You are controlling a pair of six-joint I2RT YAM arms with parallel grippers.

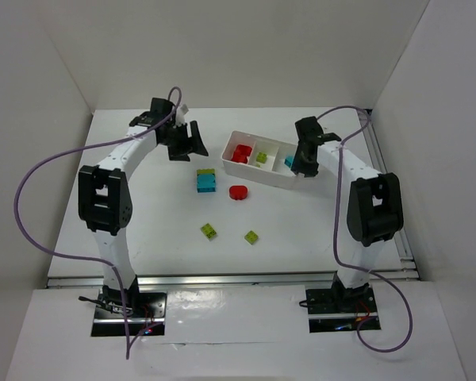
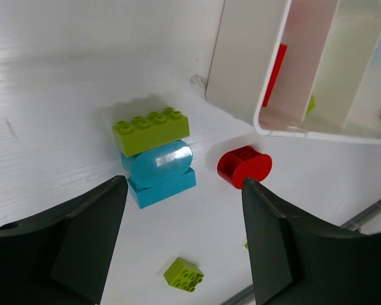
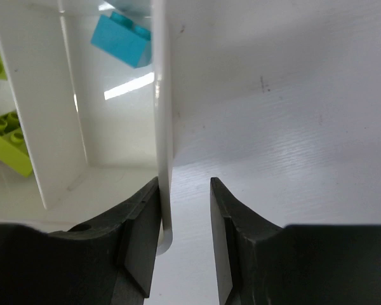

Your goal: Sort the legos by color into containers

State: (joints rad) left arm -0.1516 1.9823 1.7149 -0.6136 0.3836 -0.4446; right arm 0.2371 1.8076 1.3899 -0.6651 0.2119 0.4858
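Note:
The white three-compartment tray (image 1: 267,176) holds red bricks (image 1: 241,152) on the left, a lime green brick (image 1: 261,157) in the middle and a cyan brick (image 1: 289,161) on the right. On the table lie a lime-on-cyan stack (image 1: 206,181), a round red brick (image 1: 238,192) and two lime bricks (image 1: 209,231) (image 1: 251,236). My left gripper (image 1: 189,147) is open and empty above the stack (image 2: 155,155). My right gripper (image 1: 303,167) is closing, its jaws astride the tray's right end wall (image 3: 162,114); the left finger (image 3: 143,222) touches the wall.
In the left wrist view the round red brick (image 2: 244,166) lies close to the tray (image 2: 241,63), and a lime brick (image 2: 183,274) lies nearer me. White walls enclose the table on three sides. Cables loop from both arms.

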